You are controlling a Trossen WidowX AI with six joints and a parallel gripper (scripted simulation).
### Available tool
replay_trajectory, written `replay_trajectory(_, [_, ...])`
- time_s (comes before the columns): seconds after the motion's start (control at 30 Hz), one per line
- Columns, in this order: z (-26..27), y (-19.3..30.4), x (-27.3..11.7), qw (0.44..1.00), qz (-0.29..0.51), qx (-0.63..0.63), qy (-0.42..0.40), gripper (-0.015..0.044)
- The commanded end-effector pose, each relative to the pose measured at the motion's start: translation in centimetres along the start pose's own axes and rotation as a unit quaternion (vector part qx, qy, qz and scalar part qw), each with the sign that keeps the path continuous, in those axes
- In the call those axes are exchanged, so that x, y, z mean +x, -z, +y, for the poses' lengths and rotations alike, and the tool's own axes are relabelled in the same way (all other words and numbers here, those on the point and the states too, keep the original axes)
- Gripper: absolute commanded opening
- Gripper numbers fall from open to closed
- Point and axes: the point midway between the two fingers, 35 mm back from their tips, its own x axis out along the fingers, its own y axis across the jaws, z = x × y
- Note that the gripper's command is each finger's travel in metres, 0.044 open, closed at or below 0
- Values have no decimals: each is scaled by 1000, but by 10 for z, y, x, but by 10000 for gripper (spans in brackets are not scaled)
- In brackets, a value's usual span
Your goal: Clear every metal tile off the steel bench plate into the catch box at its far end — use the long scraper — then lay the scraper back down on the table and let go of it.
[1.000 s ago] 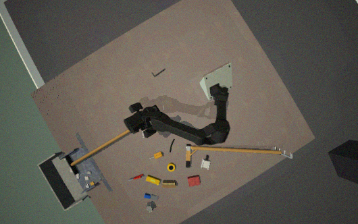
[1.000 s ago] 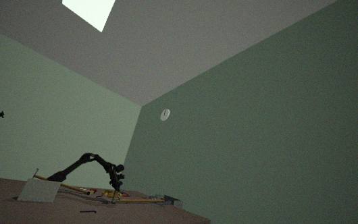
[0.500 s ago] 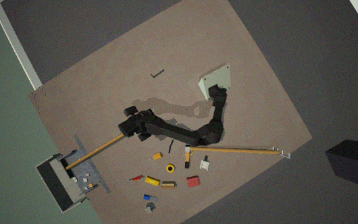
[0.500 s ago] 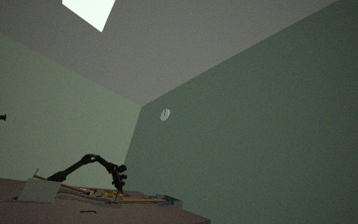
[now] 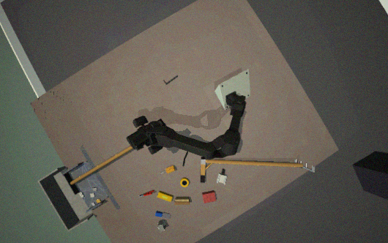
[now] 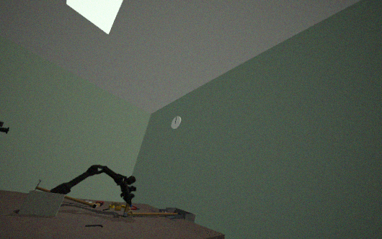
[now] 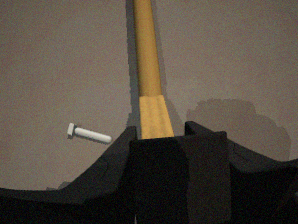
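Observation:
My gripper (image 5: 132,146) (image 6: 127,205) (image 7: 160,131) is shut on the wooden handle of the long scraper (image 5: 102,165) (image 6: 151,214) (image 7: 148,55). The handle runs over the steel bench plate (image 5: 98,180), low and nearly level in the exterior view. Its far end is by a dark part, probably the blade, at the plate's catch-box side. The catch box (image 5: 72,200) (image 6: 189,216) adjoins that side. Several small tiles, including a pale tile (image 5: 94,189), a pale tile (image 5: 92,195) and an orange tile (image 5: 98,200), lie on the plate beside the handle. The box's dark inside cannot be made out.
A white bolt (image 7: 92,135) lies left of the fingers. Another long wooden tool (image 5: 256,163) lies right of the plate. A yellow ring (image 5: 184,182), a yellow block (image 5: 165,196), a red block (image 5: 209,196) and an L-shaped key (image 5: 170,80) (image 6: 94,226) lie on the table.

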Motion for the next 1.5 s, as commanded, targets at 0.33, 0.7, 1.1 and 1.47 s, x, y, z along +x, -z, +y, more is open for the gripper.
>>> replay_trajectory(0.33, [0, -1, 0, 1000, -2, -1, 0, 0])
replay_trajectory(0.7, [-3, 8, -12, 1000, -1, -1, 2, 0])
replay_trajectory(1.1, [-6, 21, -26, 1000, 0, -2, 3, 0])
replay_trajectory(1.47, [-9, 33, -39, 1000, 0, -2, 5, 0])
